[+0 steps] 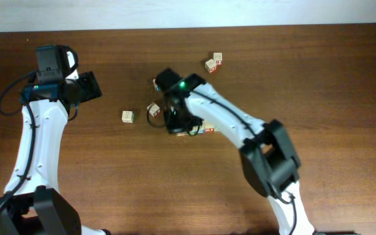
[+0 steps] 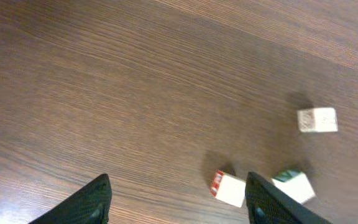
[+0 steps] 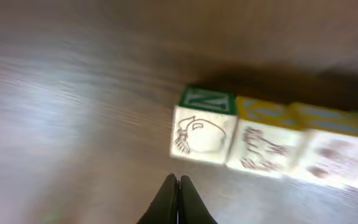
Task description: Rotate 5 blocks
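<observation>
Pale wooden cubes lie scattered on the brown bench [image 1: 318, 78]. A touching row of blocks [image 3: 266, 140] sits just ahead of the right hand [image 3: 179, 198], whose fingers are pressed together on nothing. A pair of blocks [image 1: 210, 64] lies near the far edge, and a lone block [image 1: 128, 116] left of centre. The left hand [image 2: 179, 208] hovers with its fingers apart and empty, above a red-edged block [image 2: 229, 188].

Pale blocks [image 3: 204, 134], green and yellow tops, brown wood-grain table [image 1: 305, 65]
</observation>
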Available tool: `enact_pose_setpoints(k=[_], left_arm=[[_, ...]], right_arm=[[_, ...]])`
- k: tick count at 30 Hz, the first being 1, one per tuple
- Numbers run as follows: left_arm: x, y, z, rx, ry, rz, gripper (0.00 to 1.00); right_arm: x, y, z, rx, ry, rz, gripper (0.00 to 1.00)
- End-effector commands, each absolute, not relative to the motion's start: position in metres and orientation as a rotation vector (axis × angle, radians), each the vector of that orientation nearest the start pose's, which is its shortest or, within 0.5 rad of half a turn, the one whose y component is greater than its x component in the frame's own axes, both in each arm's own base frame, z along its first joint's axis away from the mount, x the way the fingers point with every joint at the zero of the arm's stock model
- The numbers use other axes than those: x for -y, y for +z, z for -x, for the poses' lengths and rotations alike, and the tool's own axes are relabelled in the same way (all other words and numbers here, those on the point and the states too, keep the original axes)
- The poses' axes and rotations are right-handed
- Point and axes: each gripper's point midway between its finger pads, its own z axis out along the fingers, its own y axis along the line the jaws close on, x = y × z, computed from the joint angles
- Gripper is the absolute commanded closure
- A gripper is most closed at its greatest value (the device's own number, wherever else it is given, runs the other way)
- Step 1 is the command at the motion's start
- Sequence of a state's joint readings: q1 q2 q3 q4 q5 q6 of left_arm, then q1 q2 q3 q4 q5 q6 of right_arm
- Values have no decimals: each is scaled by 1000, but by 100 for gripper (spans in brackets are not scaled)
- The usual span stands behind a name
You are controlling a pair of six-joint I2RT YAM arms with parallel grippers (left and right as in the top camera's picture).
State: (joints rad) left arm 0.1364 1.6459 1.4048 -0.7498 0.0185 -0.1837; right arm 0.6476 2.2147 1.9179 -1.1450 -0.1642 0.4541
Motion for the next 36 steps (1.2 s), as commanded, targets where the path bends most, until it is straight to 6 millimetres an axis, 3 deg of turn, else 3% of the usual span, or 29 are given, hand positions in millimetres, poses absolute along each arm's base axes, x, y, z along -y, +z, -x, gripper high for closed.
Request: enact_pose_setpoints(k=[1, 4, 6, 8, 12, 16, 20, 28, 32, 36], left_arm=[[-20, 172, -425, -2553, -267, 325, 37], [8, 169, -419, -2593, -335, 257, 37], [27, 165, -412, -2632, -352, 207, 36], [47, 158, -401, -2684, -373, 152, 41], [75, 146, -387, -2732, -448, 86, 61], [94, 132, -375, -2775, -463, 50, 100], [106, 118, -368, -2794, -486, 87, 100], [130, 70, -359, -2760, -551, 148, 100], [140, 57, -359, -2720, -630, 116, 100], [149, 31, -357, -2751, -712, 172, 100]], right_arm=[[-255, 173, -400, -2835, 413, 182, 95], [-201, 180, -413, -2836, 322, 219, 95], [-169, 173, -414, -2890, 289, 136, 95], [-139, 161, -417, -2939, 300, 79, 95], [-131, 144, -415, -2950, 528, 190, 96], [-118, 122, -406, -2948, 731, 219, 96], [-117, 106, -399, -2918, 902, 216, 96], [-121, 54, -384, -2912, 979, 180, 96], [-121, 45, -383, -2906, 976, 169, 96], [-120, 45, -387, -2896, 968, 152, 96]])
